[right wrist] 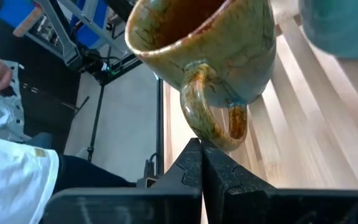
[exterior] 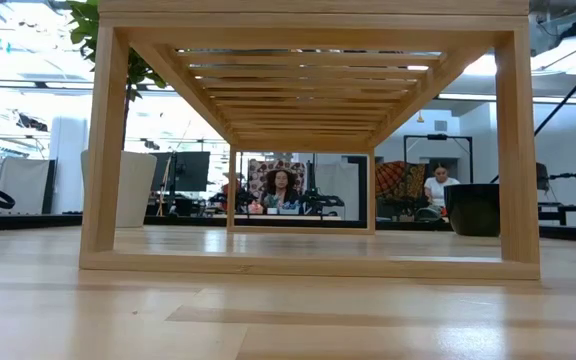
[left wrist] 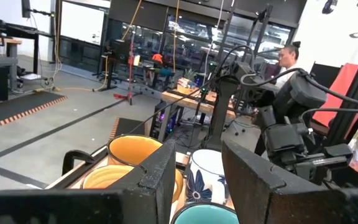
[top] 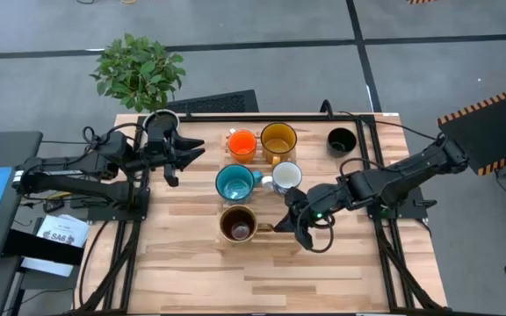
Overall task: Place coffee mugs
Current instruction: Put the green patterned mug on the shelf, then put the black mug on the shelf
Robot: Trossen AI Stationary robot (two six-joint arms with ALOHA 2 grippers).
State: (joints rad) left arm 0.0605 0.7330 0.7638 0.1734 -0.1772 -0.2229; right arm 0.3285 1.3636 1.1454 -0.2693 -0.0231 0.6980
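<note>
Five mugs stand in a cluster at the table's middle in the high view: orange (top: 242, 143), amber-yellow (top: 278, 139), teal (top: 234, 183), white (top: 286, 177) and brown (top: 238, 225). The black mug (top: 342, 140) stands apart, toward the far right. My right gripper (top: 282, 226) is shut, level with the brown mug's handle (right wrist: 213, 121) on its right side. My left gripper (top: 191, 151) is open and hovers left of the orange mug, touching nothing. In the left wrist view its fingers (left wrist: 160, 168) frame the white mug (left wrist: 207, 174). My right gripper (right wrist: 201, 144) has its shut fingertips right at the outer curve of the brown mug's handle (right wrist: 219, 144), coming level from the table's right. I cannot tell whether they touch it. The mug stands upright on the wood.
A plant's pale grey pot (top: 159, 121) sits under my left arm's wrist near the far left corner. The plant's leaves reach beyond that corner. A wooden slatted rack (exterior: 308, 265) fills the low view. The table's near half (top: 262, 281) is bare wood.
</note>
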